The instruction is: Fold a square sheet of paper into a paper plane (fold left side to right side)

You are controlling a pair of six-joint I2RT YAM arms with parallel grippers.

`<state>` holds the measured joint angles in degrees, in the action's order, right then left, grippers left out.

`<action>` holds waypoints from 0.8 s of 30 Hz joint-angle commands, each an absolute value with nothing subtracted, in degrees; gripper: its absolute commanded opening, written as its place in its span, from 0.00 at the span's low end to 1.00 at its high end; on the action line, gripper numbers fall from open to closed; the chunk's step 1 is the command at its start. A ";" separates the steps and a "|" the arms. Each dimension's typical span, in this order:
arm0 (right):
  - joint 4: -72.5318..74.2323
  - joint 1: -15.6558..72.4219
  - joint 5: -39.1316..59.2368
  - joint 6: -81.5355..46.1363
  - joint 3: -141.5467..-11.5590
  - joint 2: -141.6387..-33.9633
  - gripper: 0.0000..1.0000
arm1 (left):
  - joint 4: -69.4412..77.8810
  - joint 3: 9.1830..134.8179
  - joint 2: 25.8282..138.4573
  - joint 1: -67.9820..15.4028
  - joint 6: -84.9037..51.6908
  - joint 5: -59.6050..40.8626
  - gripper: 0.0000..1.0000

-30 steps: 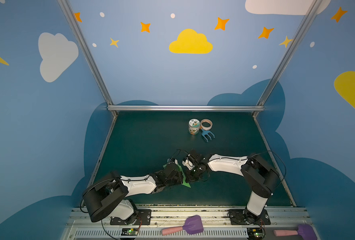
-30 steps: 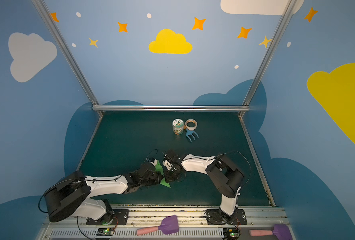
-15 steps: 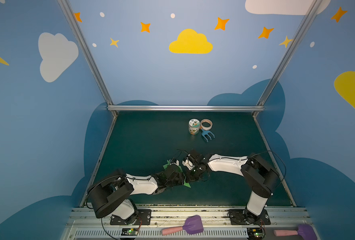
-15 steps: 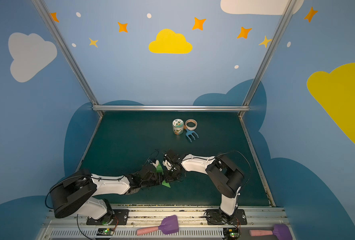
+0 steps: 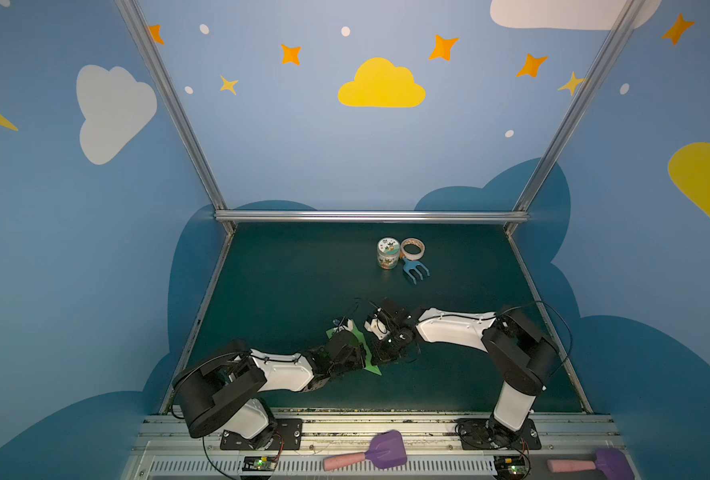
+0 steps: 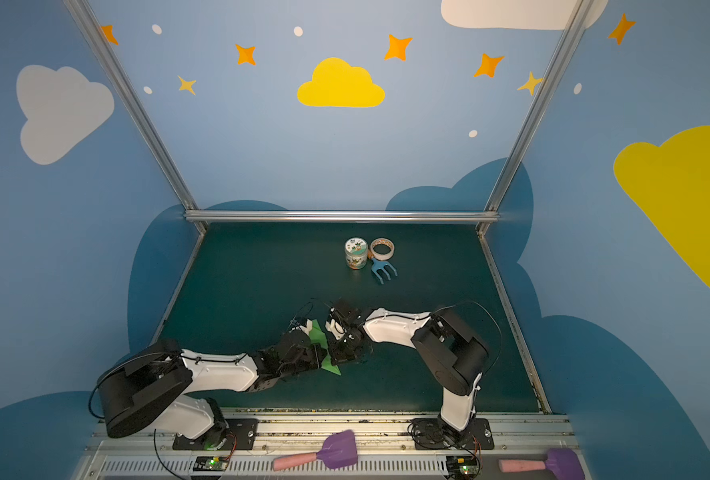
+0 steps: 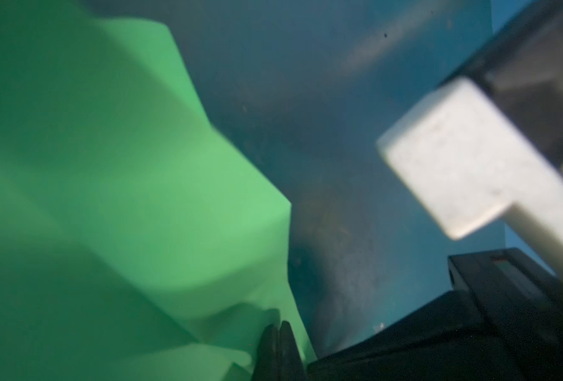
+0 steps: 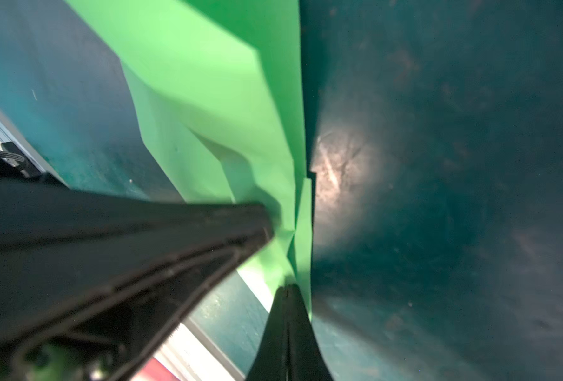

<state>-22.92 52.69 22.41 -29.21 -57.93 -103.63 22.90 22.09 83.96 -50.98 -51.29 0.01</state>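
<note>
Dark green table (image 5: 287, 282), near the middle of its front edge: the paper (image 6: 330, 368), already creased, lay slanted between both arms, long axis roughly front-to-back. The left gripper (image 7: 278, 330) was clenched with its tips on the paper. The right gripper (image 8: 288, 292) was clenched at the paper's right edge. Could not tell whether either pinched it.

The worktop (image 5: 287, 282) is a dark green mat. Creased green paper (image 5: 373, 367) lies on it toward the front edge, between the left pincer (image 7: 278, 330) and the right pincer (image 8: 286, 290), with both tips against it. Well beyond the right pincer, toward the back wall, a small printed jar (image 5: 388, 253) stands upright. A tape roll (image 5: 412, 248) lies flat just beside the jar. A blue toy fork (image 5: 415, 271) lies on the side of them nearer the pincers.
</note>
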 commanded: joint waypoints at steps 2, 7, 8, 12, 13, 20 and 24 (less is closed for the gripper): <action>-26.10 52.91 18.40 -28.04 -55.02 -107.56 0.00 | 16.83 19.69 83.28 -47.97 -51.59 5.01 0.04; -26.10 52.91 18.41 -27.86 -55.02 -107.75 0.00 | 16.43 18.70 82.97 -43.65 -51.07 4.11 0.04; -26.06 52.91 18.46 -27.86 -54.93 -107.76 0.00 | 16.27 18.60 83.14 -42.42 -50.85 3.73 0.04; -25.92 52.94 18.46 -27.86 -54.76 -107.67 0.00 | 16.18 18.39 83.56 -37.95 -50.71 2.73 0.04; -25.93 52.91 18.45 -27.86 -54.67 -107.67 0.00 | 15.85 18.31 83.65 -37.06 -50.80 2.65 0.04; -25.75 52.82 18.37 -27.55 -54.36 -107.71 0.00 | 14.97 18.57 86.67 -30.82 -52.71 1.49 0.04; -25.53 52.73 18.28 -27.51 -54.05 -107.84 0.00 | 14.22 19.10 87.51 -26.37 -54.05 0.95 0.04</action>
<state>-22.44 52.47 22.98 -28.23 -57.56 -103.66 24.91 21.10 84.60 -30.22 -53.25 -4.58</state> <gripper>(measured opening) 0.047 0.047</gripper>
